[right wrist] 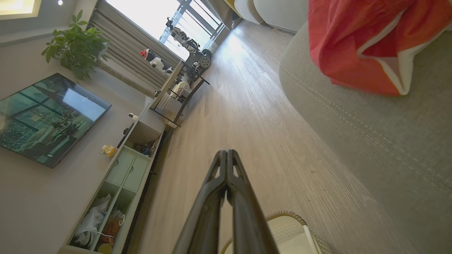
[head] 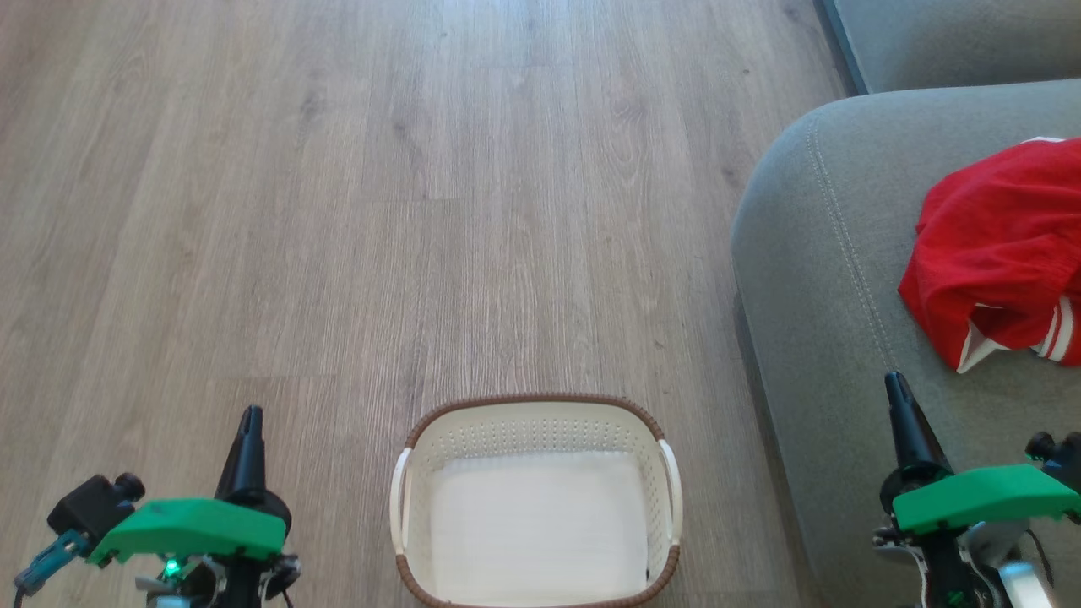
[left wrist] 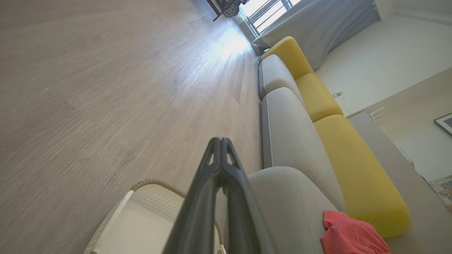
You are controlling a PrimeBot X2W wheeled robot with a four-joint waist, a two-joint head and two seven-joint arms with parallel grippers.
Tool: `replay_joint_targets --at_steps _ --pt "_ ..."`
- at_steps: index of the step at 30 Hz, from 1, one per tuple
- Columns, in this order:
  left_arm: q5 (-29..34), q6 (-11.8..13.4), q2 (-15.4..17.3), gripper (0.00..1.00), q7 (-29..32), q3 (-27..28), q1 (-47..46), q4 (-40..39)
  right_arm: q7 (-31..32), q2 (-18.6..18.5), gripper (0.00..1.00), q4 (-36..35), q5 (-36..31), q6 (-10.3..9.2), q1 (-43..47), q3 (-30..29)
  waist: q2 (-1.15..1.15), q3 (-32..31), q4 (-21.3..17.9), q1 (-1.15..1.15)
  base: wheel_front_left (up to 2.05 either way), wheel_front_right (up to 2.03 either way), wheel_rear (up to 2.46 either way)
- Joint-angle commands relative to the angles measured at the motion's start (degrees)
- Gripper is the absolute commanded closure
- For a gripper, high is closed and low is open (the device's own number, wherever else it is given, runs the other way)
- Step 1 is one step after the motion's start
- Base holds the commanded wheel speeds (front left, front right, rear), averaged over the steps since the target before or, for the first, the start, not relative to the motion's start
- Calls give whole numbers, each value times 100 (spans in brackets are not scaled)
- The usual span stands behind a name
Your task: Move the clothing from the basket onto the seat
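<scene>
The clothing (head: pixel 996 245) lies on the seat (head: pixel 828 279), right of the basket (head: pixel 532 398); your right gripper (head: pixel 897 390) sits nearer it than your left gripper (head: pixel 251 418), both closed on nothing.

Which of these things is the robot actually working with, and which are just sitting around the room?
Part of the job:
clothing
basket
seat

Just lying about:
white liner sheet
television
potted plant
storage cabinet
yellow cushions
</scene>
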Motion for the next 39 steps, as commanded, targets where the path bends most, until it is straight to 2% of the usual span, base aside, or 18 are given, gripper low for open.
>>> replay_joint_targets --at_steps 1,39 --pt "-187 -79 27 100 52 173 -357 -138 52 -8 100 -141 191 25 -322 -25 0 -3 0 0 0 0 0" --pt "-2352 -375 -154 100 663 690 -523 -32 656 235 100 107 2316 39 -530 -345 0 -59 -11 0 0 0 0"
